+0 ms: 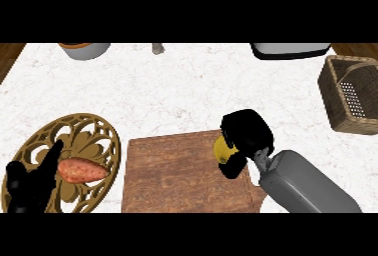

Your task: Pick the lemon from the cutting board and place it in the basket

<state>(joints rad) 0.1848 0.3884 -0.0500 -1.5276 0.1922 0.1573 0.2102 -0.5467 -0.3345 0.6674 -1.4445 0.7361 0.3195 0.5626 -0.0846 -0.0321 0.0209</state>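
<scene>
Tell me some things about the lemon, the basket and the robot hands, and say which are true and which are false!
1. The right robot hand is curled round the lemon. True.
2. The lemon is already in the basket. False: it is in the robot hand at the right edge of the cutting board.
3. The basket stands at the right side of the counter. True.
4. The left robot hand holds the sweet potato. False: it is open beside it, over the gold trivet.
5. The sweet potato lies on the cutting board. False: it lies on the trivet.
</scene>
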